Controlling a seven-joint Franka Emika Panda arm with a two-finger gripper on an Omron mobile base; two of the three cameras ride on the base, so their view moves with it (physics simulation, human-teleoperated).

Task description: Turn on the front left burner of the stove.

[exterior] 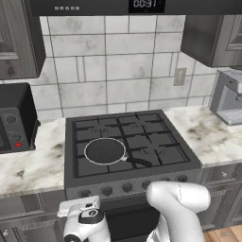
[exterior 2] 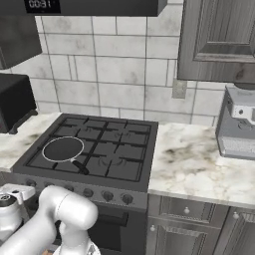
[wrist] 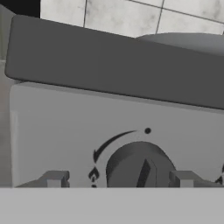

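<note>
- Front left burner point(exterior: 105, 152) sits at the near-left of the stove point(exterior: 156, 177), under a frying pan point(exterior: 105, 151); no flame visible.
- Knob point(wrist: 139, 168), ridge near upright, lies between the gripper's point(wrist: 118, 180) jaws, which stand wide, either side, apparently not touching.
- Risk: closing off-centre would slip off the ridge; the pan handle point(exterior: 137, 162) stays over the stovetop.

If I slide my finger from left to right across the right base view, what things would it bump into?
Black countertop oven → round frying pan sitting on the stove → bare marble counter → grey coffee machine.
</note>
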